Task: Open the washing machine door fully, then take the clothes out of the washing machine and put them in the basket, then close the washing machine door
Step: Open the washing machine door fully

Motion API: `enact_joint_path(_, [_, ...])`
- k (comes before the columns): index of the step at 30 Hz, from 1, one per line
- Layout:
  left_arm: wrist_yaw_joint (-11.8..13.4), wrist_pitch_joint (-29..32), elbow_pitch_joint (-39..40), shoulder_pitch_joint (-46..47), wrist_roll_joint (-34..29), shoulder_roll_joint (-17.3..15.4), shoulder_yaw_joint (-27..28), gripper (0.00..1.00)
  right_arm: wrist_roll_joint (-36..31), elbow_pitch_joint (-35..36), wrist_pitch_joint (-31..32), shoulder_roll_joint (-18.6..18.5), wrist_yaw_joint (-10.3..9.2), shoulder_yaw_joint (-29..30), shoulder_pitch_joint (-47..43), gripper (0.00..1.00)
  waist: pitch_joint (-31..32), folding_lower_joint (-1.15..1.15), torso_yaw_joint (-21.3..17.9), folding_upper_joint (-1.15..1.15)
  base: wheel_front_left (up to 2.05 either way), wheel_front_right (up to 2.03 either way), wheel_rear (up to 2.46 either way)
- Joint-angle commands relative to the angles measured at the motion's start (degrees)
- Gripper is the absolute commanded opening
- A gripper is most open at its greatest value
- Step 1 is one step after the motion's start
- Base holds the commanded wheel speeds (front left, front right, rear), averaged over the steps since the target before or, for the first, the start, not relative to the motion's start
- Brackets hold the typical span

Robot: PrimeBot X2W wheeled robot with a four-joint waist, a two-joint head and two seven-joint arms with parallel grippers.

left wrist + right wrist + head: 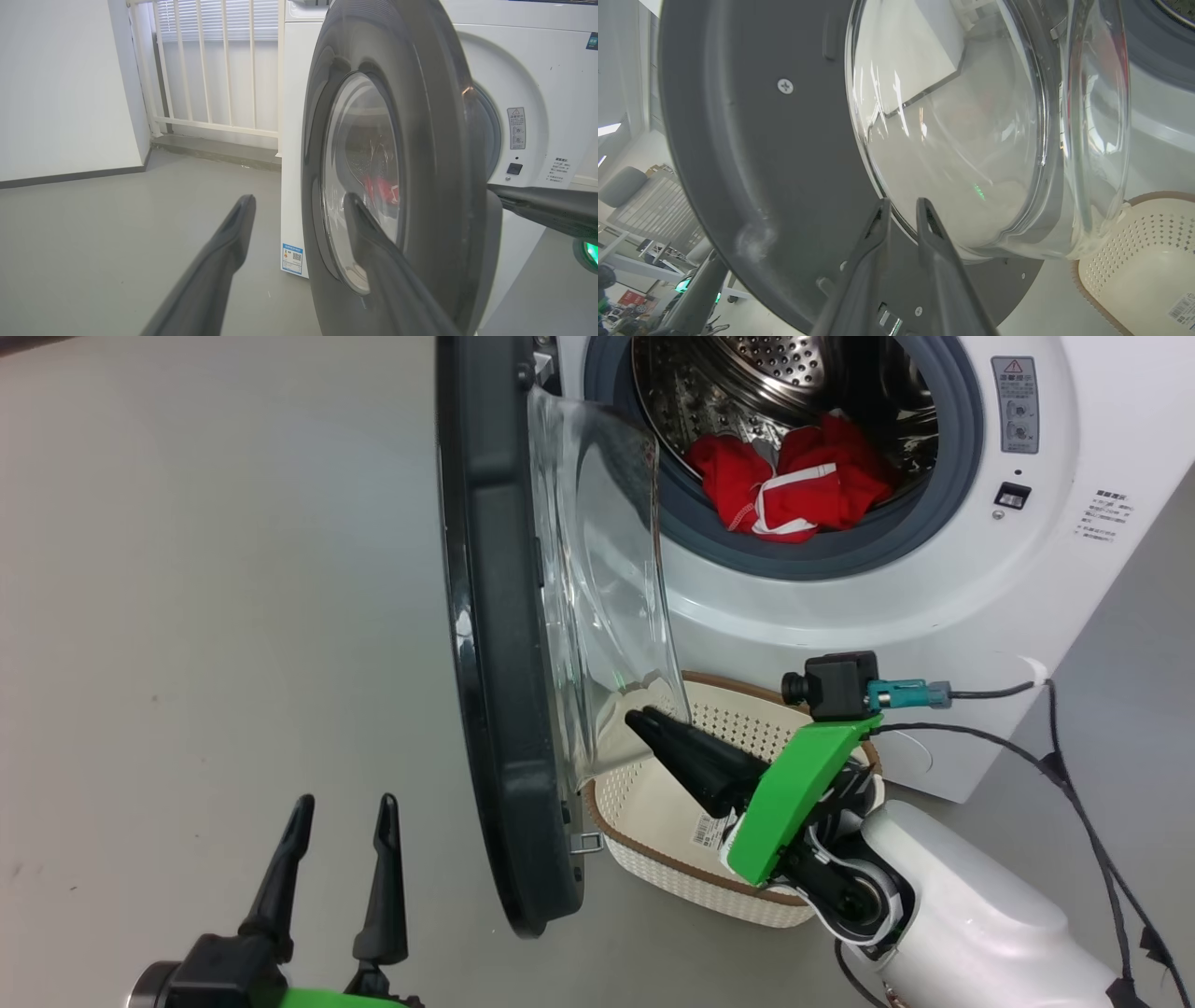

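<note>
Right gripper (642, 719) slants over the basket (653, 807), jaws slightly parted.

I see my left gripper (299, 200) with its two fingers spread wide and nothing between them. The right finger (387, 270) overlaps the washing machine door (434, 163), which stands open. Through its glass window (359, 140) some red clothes (380, 189) are visible. Behind is the white washing machine (528, 79), with a blue label sticker (292, 258) at its base. A dark finger (546, 210) of the other arm enters from the right edge.
</note>
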State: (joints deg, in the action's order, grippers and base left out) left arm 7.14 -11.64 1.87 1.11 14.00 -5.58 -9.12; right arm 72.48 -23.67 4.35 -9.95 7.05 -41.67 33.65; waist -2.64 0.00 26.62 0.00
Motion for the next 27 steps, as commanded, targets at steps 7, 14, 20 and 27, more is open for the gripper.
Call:
enact_joint_path(7, [0.74, -1.70, 2.38, 0.94, -0.04, -1.05, 2.53, 1.00, -14.21, 1.84, -10.84, -1.16, 0.44, -1.20, 1.33, 1.00, -0.05, 0.00, -1.01, 0.00, 0.00, 0.00, 0.00])
enact_joint_path(14, [1.35, -2.51, 2.89, 0.13, -0.16, -1.03, 3.15, 1.00, -31.44, -0.97, -18.18, -0.55, 0.44, 6.16, -1.33, 1.00, 0.09, 0.00, -1.74, 0.00, 0.00, 0.00, 0.00])
enact_joint_path(20, [1.50, -2.84, 3.17, -0.04, -0.42, -1.09, 3.17, 1.00, -48.89, 1.70, -19.28, 4.61, 0.44, 20.24, -7.36, 1.00, 0.16, 0.00, -1.93, 0.00, 0.00, 0.00, 0.00])
enact_joint_path(27, [1.68, -3.16, 3.61, -0.32, -1.00, -1.22, 3.56, 1.00, -60.26, 13.25, -19.33, 7.00, 0.44, 30.20, -16.86, 1.00, 0.38, 0.00, -1.92, 0.00, 0.00, 0.00, 0.00])
